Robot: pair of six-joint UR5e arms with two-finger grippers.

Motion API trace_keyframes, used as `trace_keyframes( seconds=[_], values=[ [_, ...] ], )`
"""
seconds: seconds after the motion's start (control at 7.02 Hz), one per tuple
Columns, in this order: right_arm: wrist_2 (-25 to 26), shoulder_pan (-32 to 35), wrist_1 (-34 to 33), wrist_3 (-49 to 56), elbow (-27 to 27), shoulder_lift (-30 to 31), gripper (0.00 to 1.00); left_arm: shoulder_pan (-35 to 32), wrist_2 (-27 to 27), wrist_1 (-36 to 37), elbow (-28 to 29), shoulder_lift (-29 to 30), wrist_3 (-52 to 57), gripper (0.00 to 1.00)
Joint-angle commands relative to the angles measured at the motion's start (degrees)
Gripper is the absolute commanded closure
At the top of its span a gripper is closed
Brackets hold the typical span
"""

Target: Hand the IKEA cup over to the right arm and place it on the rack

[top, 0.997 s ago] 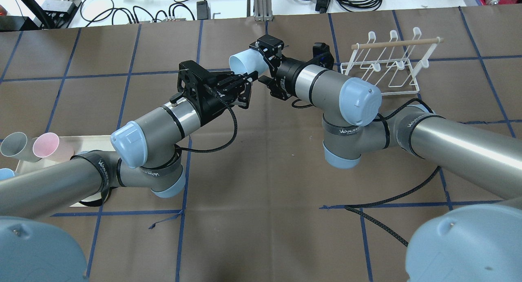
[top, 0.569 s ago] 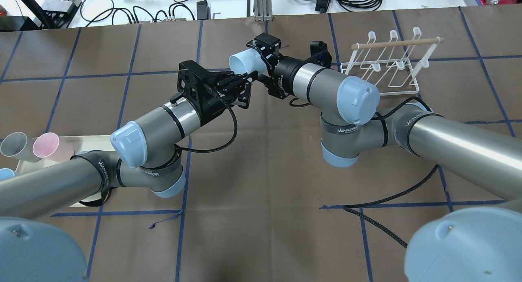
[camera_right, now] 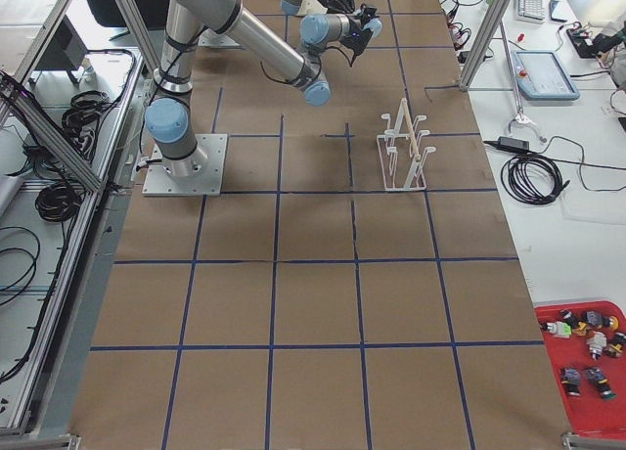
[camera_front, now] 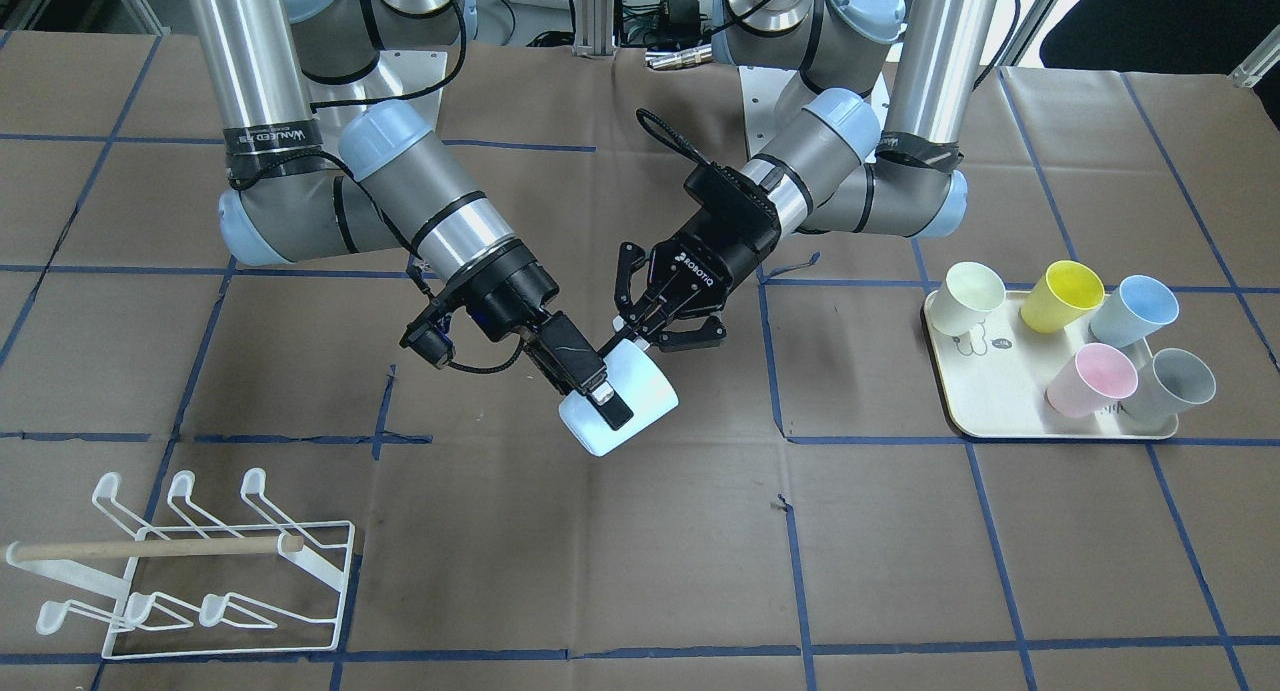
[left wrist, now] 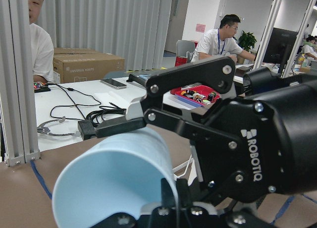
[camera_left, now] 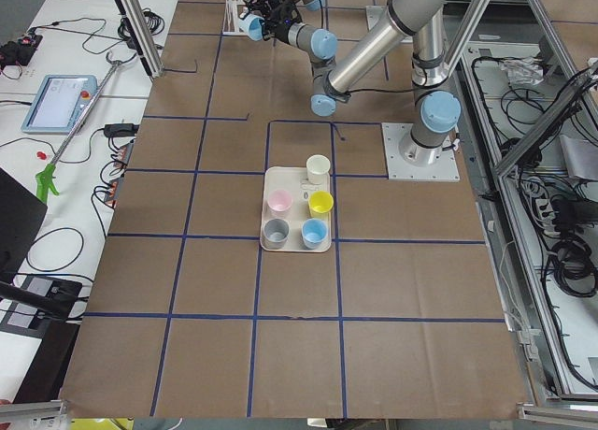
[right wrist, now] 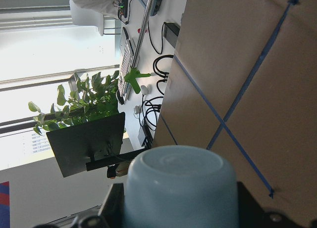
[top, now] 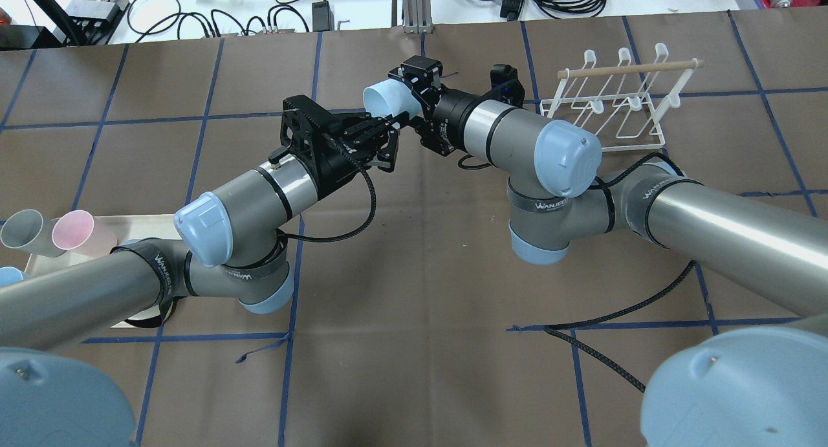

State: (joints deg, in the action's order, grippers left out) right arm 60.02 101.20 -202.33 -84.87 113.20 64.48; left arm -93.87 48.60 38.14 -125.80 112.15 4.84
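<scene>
The hand-over step is still under way: the pale blue plastic cup [camera_front: 645, 391] hangs on its side above the brown paper-covered bench [camera_front: 900, 571], roughly midway between the two arms, and is clenched only by the left gripper. That gripper's black fingers grip the cup's rim, with the base turned away from its wrist. The right gripper is closing, its fingers still spread wide on either side of the cup. The left wrist view shows the fingers clamped on the rim. The low white wire rack with the wooden dowel [camera_front: 150, 548] sits well apart, on the right arm's side of the bench. The cream rectangular tray [camera_front: 1000, 391] of spare cups lies on the far side, near the left arm. What remains, I judge, is the right gripper's grasp, the left one's release and then the placing. The silver-grey right arm [camera_front: 420, 186] needs to draw the cup clear of the left gripper's fingers once they open, without snagging the rim. It then has to swing over to the rack and tip the cup mouth-down, so that it slips over one of the upturned prongs before the grip is let go.
</scene>
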Motion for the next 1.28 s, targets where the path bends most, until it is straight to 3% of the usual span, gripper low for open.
trace_keyframes(
  seconds=[0.0, 0.14, 0.28, 0.43, 0.57, 0.71, 1.14],
  values=[
    [-0.17, -0.39, 0.0, -0.12, 0.0, 0.2, 0.45, 0.0, 0.0, 0.0, 0.03, 0.0, 0.0, 0.94],
    [-0.26, -0.39, 0.09, -0.2, 0.0, 0.2, 0.47, 0.0, 0.0, 0.0, 0.03, -0.09, 0.0, 0.86],
    [-0.26, -0.39, 0.0, -0.2, 0.0, 0.2, 0.5, 0.0, 0.87, 0.0, 0.03, -0.18, 0.0, 0.69],
    [-0.43, -0.39, 0.0, -0.29, 0.0, 0.2, 0.5, 0.0, 1.58, 0.0, 0.03, -0.87, 0.0, 0.38],
    [-1.3, -0.39, 0.09, -0.38, 0.0, 0.2, 0.53, 0.09, 1.5, -0.35, 0.03, -1.23, 0.0, 0.17],
    [-1.57, -0.48, 0.0, -0.29, -0.08, 0.2, 0.53, 0.09, 1.41, -0.35, -0.05, -1.23, 0.0, 0.03],
    [-1.66, -1.88, 0.44, -0.29, -1.13, 0.55, 0.53, 2.27, 1.49, -4.45, -0.41, -2.89, 0.0, 0.01]
  ],
)
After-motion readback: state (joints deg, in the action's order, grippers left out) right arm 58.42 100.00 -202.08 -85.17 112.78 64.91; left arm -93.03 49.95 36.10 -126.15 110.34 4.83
